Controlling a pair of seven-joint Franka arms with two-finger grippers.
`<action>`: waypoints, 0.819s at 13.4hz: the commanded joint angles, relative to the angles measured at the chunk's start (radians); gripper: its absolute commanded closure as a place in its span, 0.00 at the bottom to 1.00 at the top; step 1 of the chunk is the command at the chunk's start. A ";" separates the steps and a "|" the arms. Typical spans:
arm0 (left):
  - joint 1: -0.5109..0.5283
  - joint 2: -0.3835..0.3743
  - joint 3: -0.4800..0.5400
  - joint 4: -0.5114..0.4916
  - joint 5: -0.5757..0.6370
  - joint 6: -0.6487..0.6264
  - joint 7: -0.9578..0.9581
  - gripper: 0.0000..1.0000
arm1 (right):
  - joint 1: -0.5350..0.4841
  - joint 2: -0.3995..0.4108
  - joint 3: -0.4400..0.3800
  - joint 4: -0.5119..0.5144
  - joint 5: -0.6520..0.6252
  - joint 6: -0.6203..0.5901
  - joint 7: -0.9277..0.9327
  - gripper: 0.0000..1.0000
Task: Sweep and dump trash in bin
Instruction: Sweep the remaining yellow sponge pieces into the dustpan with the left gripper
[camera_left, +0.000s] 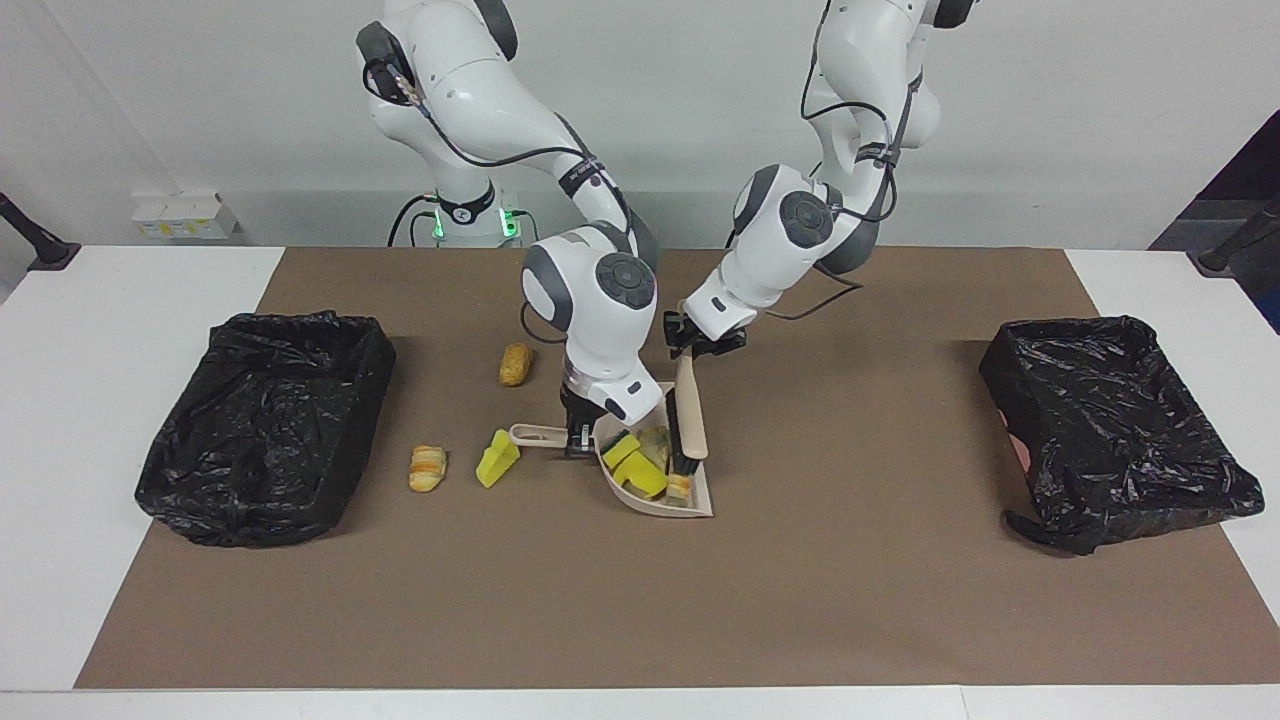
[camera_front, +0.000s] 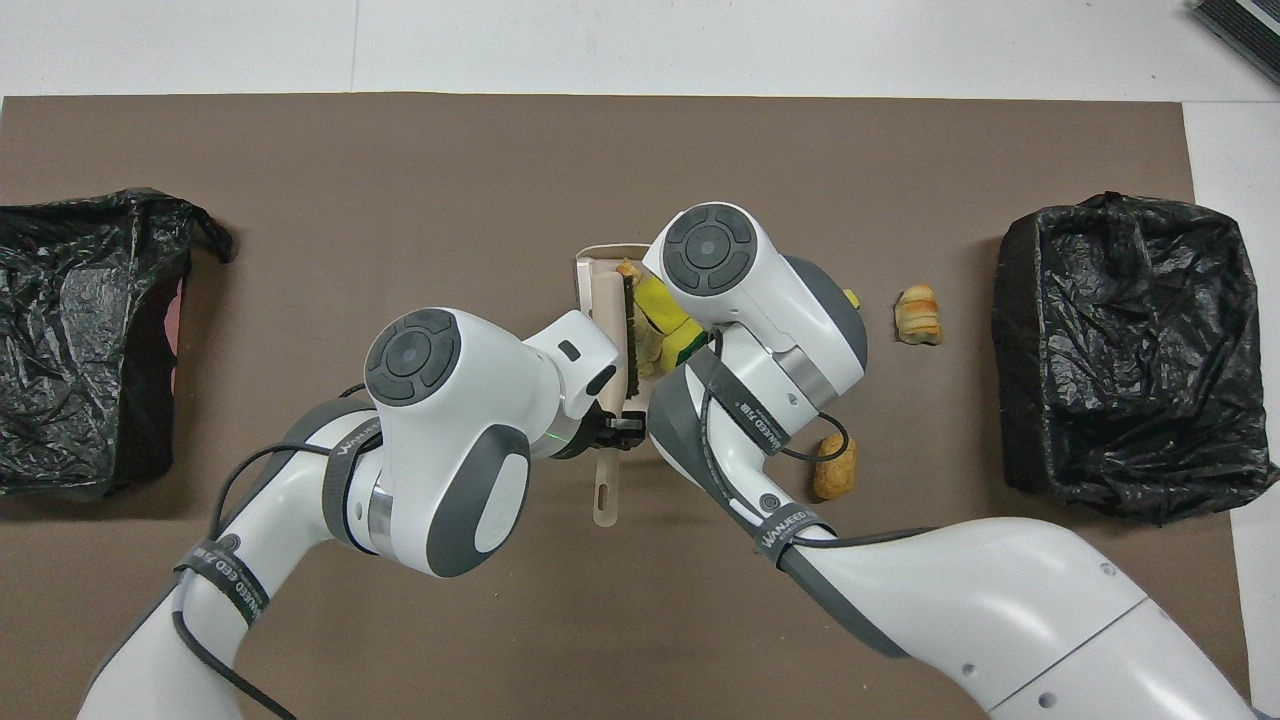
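Observation:
My right gripper (camera_left: 577, 441) is shut on the handle of the beige dustpan (camera_left: 690, 509), which rests on the brown mat. My left gripper (camera_left: 703, 346) (camera_front: 614, 428) is shut on the handle of the beige hand brush (camera_left: 688, 425) (camera_front: 610, 310), whose bristles stand inside the pan. Trash is packed in the pan between brush and back wall: yellow sponge pieces (camera_left: 634, 463) (camera_front: 662, 305) and pale chunks (camera_left: 680, 489). Outside the pan lie a yellow wedge (camera_left: 497, 458) and two golden rolls (camera_left: 428, 467) (camera_left: 516, 364) (camera_front: 918, 314) (camera_front: 835, 468), toward the right arm's end.
Two bins lined with black bags stand on the mat, one at the right arm's end (camera_left: 265, 425) (camera_front: 1130, 350) and one at the left arm's end (camera_left: 1115, 430) (camera_front: 80, 330). The right arm's wrist covers much of the pan in the overhead view.

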 joint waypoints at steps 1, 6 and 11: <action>0.006 -0.051 0.015 -0.003 -0.021 -0.111 0.063 1.00 | 0.007 -0.023 0.006 -0.033 -0.031 -0.007 0.014 1.00; 0.052 -0.083 0.037 0.005 0.028 -0.273 -0.046 1.00 | -0.002 -0.020 0.006 -0.033 -0.012 0.008 0.017 1.00; 0.065 -0.249 0.037 -0.033 0.247 -0.483 -0.258 1.00 | -0.005 -0.018 0.008 -0.033 0.000 0.021 0.084 1.00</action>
